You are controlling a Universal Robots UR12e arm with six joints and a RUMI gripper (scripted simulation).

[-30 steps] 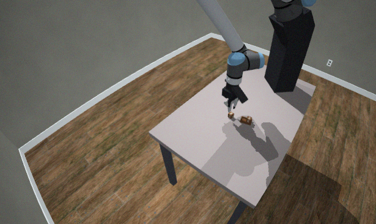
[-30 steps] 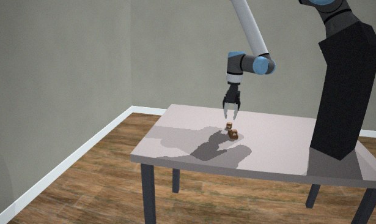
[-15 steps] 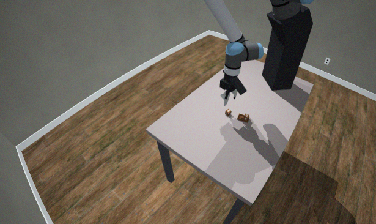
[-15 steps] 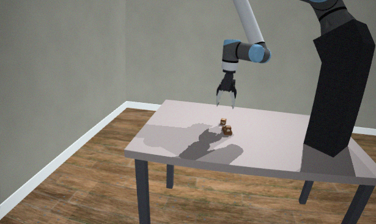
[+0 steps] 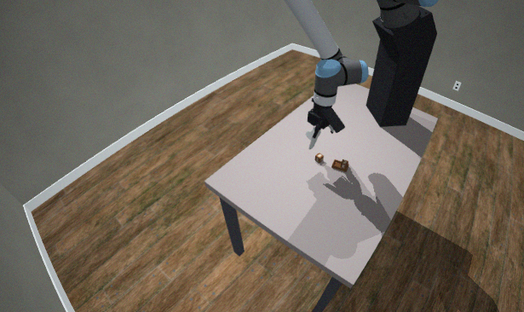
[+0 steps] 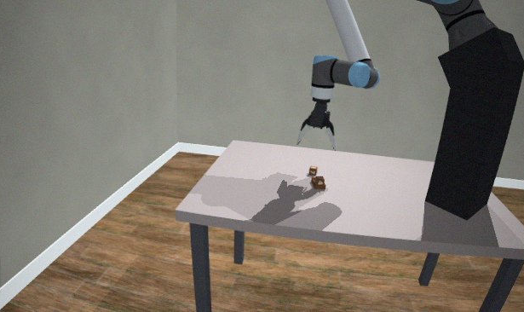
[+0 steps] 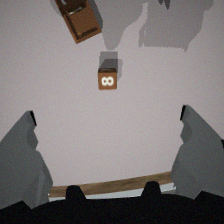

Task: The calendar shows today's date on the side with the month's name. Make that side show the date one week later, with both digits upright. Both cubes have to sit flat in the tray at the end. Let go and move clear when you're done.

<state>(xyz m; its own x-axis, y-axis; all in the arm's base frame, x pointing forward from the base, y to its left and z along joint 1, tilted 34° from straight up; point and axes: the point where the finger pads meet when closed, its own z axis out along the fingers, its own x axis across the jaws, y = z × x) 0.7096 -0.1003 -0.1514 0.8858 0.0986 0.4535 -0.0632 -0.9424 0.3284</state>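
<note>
One cube on table, outside tray; claw wide, empty.

The cube and tray at the wrist view's top look like smooth brown wood, on a matt, pale grey surface. The hand has matt dark grey fingers, seemingly plastic.
</note>
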